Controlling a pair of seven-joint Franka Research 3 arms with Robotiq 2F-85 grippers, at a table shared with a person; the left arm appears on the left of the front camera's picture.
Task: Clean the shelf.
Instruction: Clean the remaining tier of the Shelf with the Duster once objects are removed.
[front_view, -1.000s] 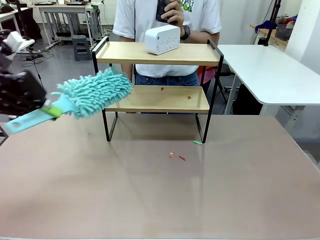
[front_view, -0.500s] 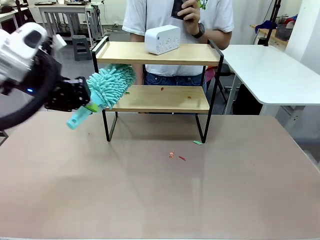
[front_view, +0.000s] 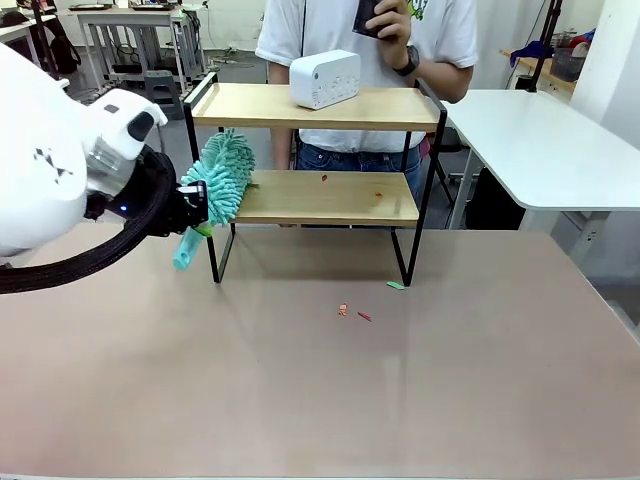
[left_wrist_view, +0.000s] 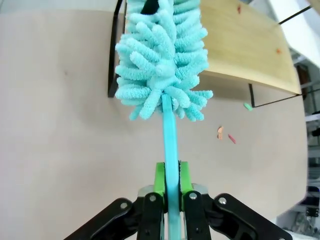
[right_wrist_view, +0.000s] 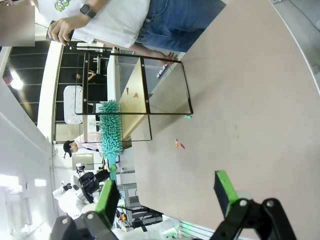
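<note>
The shelf (front_view: 310, 198) stands at the table's far middle, two light wooden boards in a black frame (right_wrist_view: 145, 90). Small red scraps lie on its lower board (left_wrist_view: 250, 45). My left gripper (front_view: 195, 212) is shut on the handle of a teal fluffy duster (front_view: 222, 172), whose head sits at the lower board's left end. In the left wrist view the green pads (left_wrist_view: 160, 179) clamp the duster handle (left_wrist_view: 170, 145) and the duster head (left_wrist_view: 162, 55) overlaps the board's edge. My right gripper (right_wrist_view: 167, 192) is open over the table, far from the shelf.
A white box-like device (front_view: 325, 78) sits on the top board. A person (front_view: 365, 40) stands behind the shelf holding a dark object. Red and green scraps (front_view: 352, 312) lie on the table in front. A white table (front_view: 540, 140) is at the right.
My left arm has swung right and forward, bringing the duster from left of the shelf to the lower board's left end, with its head turned more upright. The person shifted slightly right.
</note>
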